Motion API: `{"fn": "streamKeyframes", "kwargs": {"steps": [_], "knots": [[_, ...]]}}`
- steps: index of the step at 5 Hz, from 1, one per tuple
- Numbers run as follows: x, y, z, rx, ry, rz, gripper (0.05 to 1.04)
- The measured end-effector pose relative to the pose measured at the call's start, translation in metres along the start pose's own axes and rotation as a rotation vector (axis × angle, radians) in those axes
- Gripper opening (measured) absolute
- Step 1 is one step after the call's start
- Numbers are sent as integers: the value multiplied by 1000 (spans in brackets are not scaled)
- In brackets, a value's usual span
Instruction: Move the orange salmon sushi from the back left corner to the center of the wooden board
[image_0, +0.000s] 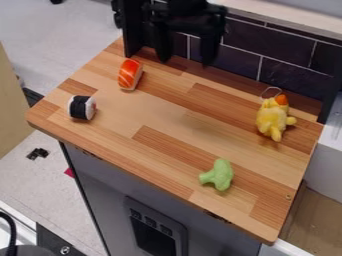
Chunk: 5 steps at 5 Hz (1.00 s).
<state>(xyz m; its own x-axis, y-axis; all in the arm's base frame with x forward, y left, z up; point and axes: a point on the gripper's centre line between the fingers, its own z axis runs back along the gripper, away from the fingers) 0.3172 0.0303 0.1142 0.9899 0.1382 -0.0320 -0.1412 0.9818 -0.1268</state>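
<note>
Gripper fingers hung well apart at the top of the camera view, the black gripper (186, 56) open wide with nothing between its 2 fingertips, in front of the dark tiled wall (287, 56) at the back of the counter (157, 117). How high it hung above the wood could not be told. Of the 4 toys on the counter, the orange-and-white toy sushi (129, 75) lay nearest to it, below and to the left in the view, apart from the fingers. Nearer the left corner sat a black-and-white toy sushi roll (81, 108). A yellow plush toy (272, 118) with an orange tip and a thin loop lay near the right edge, and a green toy broccoli (218, 175) lay toward the front.
</note>
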Motion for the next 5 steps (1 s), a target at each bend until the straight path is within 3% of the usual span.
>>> {"fn": "streamKeyframes", "kwargs": {"steps": [1, 2, 3, 4, 5], "knots": [[18, 22, 12, 9, -86, 133, 999], [29, 48, -5, 51, -104, 229, 999], [35, 64, -6, 85, -145, 260, 999], [37, 81, -22, 107, -109, 257, 999], [46, 90, -25, 128, -114, 234, 999]]}}
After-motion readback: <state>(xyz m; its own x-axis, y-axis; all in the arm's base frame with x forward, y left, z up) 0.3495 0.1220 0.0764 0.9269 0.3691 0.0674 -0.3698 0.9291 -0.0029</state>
